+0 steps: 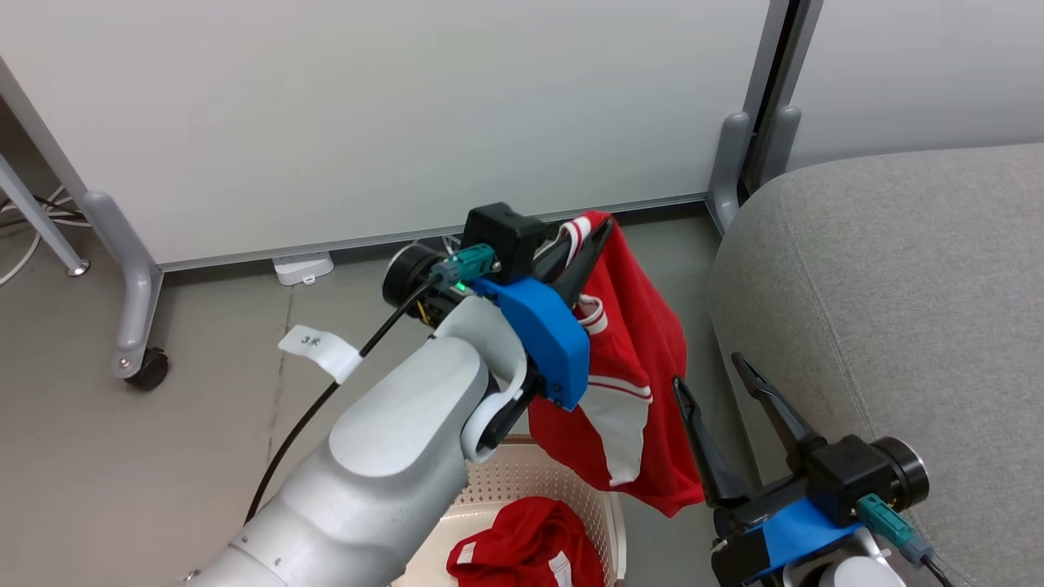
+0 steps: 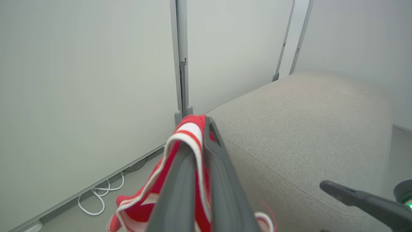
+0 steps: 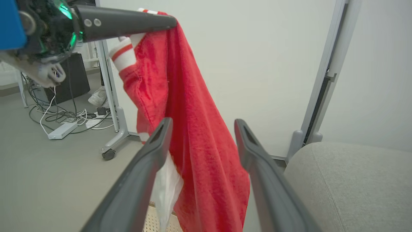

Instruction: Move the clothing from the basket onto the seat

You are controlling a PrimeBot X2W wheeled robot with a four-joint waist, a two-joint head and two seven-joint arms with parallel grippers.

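The left gripper is pinched shut on the striped hem of one red jersey, which hangs limp below its fingers. It looks like light, soft cloth that will swing and is best held by a bunched edge. The right gripper stands wide open and empty just beside that cloth, with the grey seat cushion on its other side. Beneath the left gripper, the perforated laundry basket holds a second crumpled red garment.
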